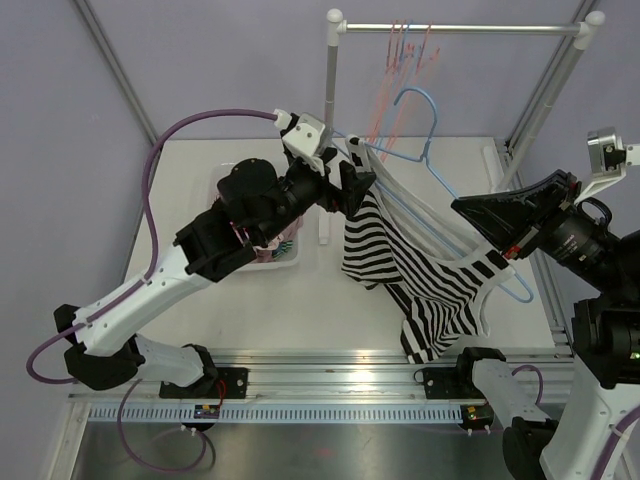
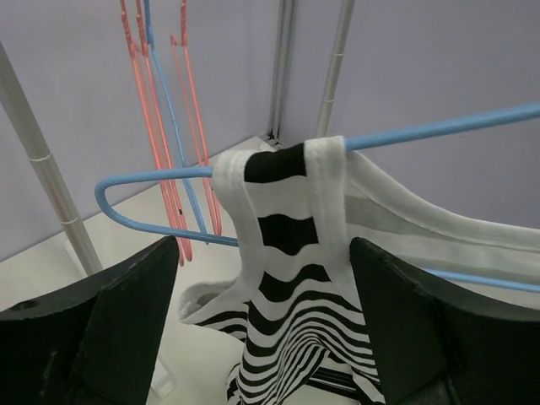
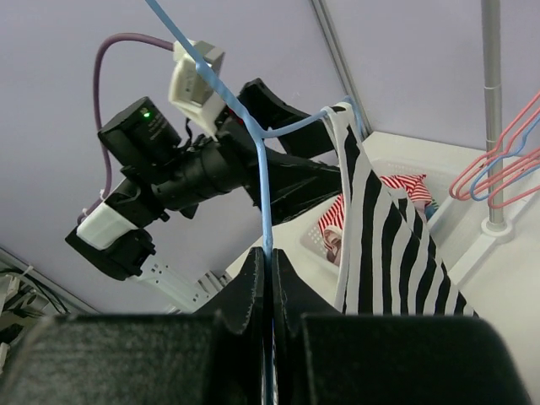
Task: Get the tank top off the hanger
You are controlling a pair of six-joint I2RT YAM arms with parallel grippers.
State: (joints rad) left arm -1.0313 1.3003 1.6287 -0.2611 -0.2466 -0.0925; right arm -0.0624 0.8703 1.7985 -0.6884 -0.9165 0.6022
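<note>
Both arms are raised over the table (image 1: 270, 300). The left arm stretches diagonally from its base. The left gripper (image 1: 362, 182) is level with the blue hanger (image 2: 152, 176), its fingers spread either side of the strap (image 2: 325, 186) of the striped tank top (image 1: 440, 285). The right gripper (image 3: 268, 261), reaching leftward, is clamped on the hanger's wire, and the tank top hangs from that hanger.

Bright, even diffuse light, faint shadows on the table (image 1: 270, 310), tank top (image 1: 430, 275) stripes crisp from above, wrist views' foreground dark and soft, mild bending at edges.
</note>
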